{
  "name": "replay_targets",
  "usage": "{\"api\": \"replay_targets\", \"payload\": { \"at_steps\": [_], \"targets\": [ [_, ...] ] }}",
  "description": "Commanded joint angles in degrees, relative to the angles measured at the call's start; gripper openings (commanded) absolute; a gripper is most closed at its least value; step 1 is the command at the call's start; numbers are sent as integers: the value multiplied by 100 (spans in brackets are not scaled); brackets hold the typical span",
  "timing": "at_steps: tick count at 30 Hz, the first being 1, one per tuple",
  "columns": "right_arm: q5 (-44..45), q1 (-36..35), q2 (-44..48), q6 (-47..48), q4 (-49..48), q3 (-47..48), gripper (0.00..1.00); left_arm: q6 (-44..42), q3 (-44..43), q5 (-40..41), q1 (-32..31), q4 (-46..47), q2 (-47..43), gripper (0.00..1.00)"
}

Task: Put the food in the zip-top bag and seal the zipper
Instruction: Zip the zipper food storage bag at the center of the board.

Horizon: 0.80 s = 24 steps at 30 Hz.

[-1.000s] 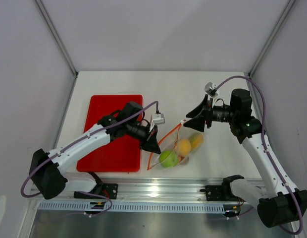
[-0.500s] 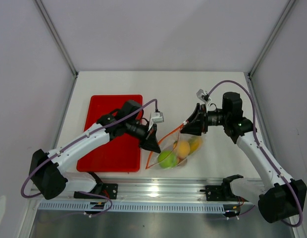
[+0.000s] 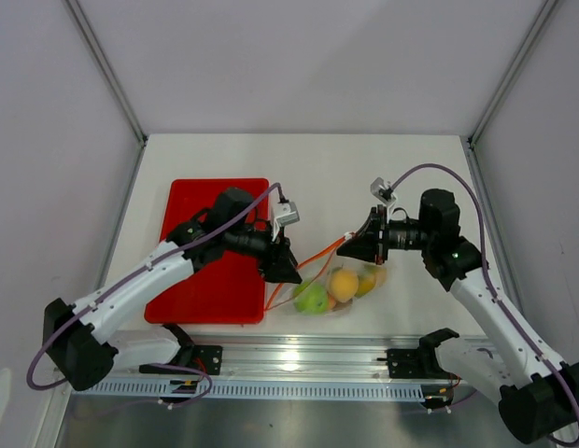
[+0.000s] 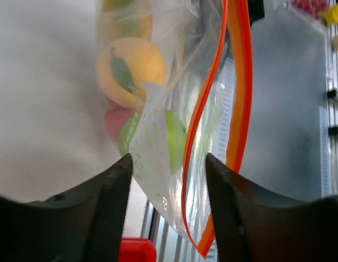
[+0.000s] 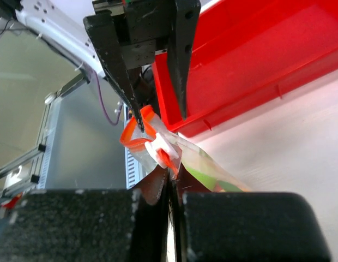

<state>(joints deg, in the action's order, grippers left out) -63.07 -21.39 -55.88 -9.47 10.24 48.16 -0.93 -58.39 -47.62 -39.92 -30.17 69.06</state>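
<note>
Right gripper point(image 3: 353, 246) swung in and clamped on the zipper point(image 4: 242, 98) end; left gripper point(image 3: 288, 272) let go, jaws parted astride the bag point(image 3: 338, 291). Bag lies beside the tray point(image 3: 210, 280), fruit point(image 3: 314, 299) inside. Floppy, slick film, so hold the stiffer zipper.

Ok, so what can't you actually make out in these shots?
- Top view: the right end of the zipper, covered by the right tool.
- Left wrist view: the topmost fruit in the bag, cut off by the top edge.
- Right wrist view: most of the bag, hidden behind the tool's own fingers.
</note>
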Motion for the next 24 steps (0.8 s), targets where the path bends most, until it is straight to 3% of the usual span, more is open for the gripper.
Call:
{"api": "replay_targets", "payload": {
  "at_steps": [1,8,12,17,24],
  "targets": [
    [549,-85,507,-528,-251,141,0,295,64,525,46,705,-629,61],
    [1568,-550,263,-1283,354,527,0,620,301,1183,-270,1898,-1500,99],
    [2174,-1007,16,-1487,944,940,0,664,451,1719,-639,2612,-1667,99],
    [2614,-1306,-64,-1750,1365,1265,0,199,381,2948,-1297,2920,-1518,99],
    [3380,-1772,-301,-1777,2297,2029,0,-100,311,3443,-1589,2982,-1228,99]
  ]
}}
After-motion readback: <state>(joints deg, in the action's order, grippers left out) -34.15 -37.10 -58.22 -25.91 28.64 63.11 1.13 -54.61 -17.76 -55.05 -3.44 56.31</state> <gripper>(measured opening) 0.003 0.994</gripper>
